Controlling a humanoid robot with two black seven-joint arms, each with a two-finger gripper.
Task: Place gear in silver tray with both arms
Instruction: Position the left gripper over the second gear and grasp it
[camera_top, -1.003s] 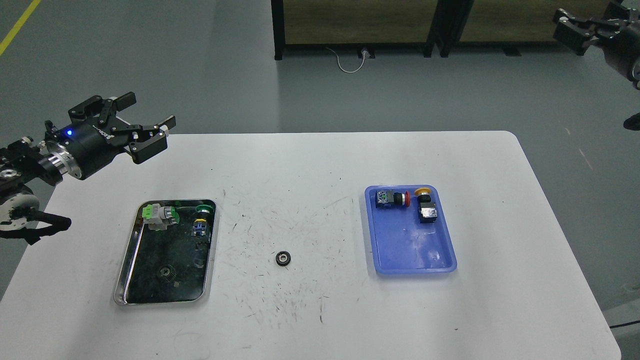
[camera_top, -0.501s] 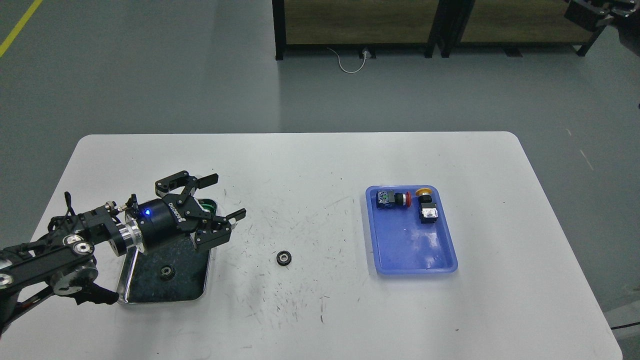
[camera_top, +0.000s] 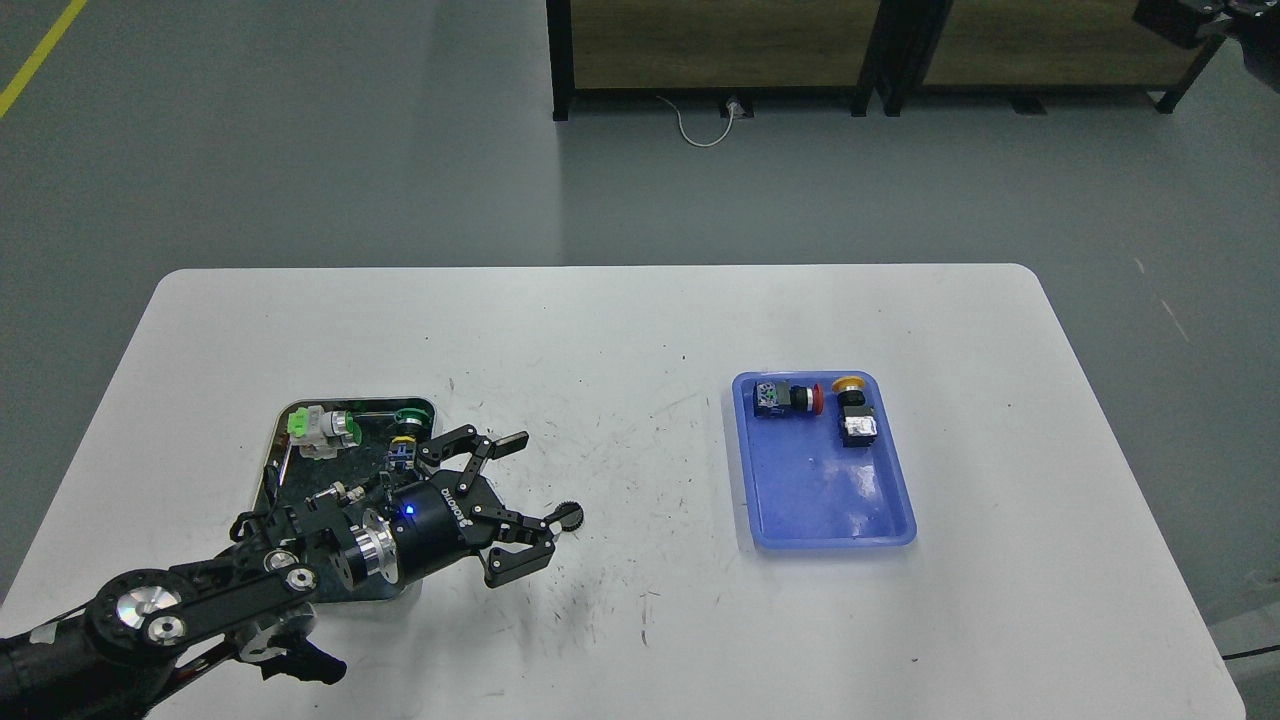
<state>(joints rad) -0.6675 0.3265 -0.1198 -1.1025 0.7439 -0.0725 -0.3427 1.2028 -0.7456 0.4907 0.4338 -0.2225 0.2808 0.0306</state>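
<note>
A small black gear (camera_top: 572, 513) lies on the white table, right of the silver tray (camera_top: 272, 470). My left gripper (camera_top: 535, 485) is open, low over the table just left of the gear. Its lower fingertip (camera_top: 548, 524) is right at the gear's left edge and I cannot tell if they touch. My left arm lies across the tray's near half and hides it. The tray's far end holds a green and white switch (camera_top: 318, 430) and a green-capped button (camera_top: 405, 432). Only a dark part of my right gripper (camera_top: 1172, 20) shows at the top right corner.
A blue plastic tray (camera_top: 820, 495) stands on the right half of the table with a red-capped button (camera_top: 790, 398) and a yellow-capped button (camera_top: 852, 412) at its far end. The table's rounded edges run close to the view's sides.
My left arm has swung down and to the right, from beyond the table's left corner across the silver tray to beside the gear. My right gripper has risen almost out of view.
</note>
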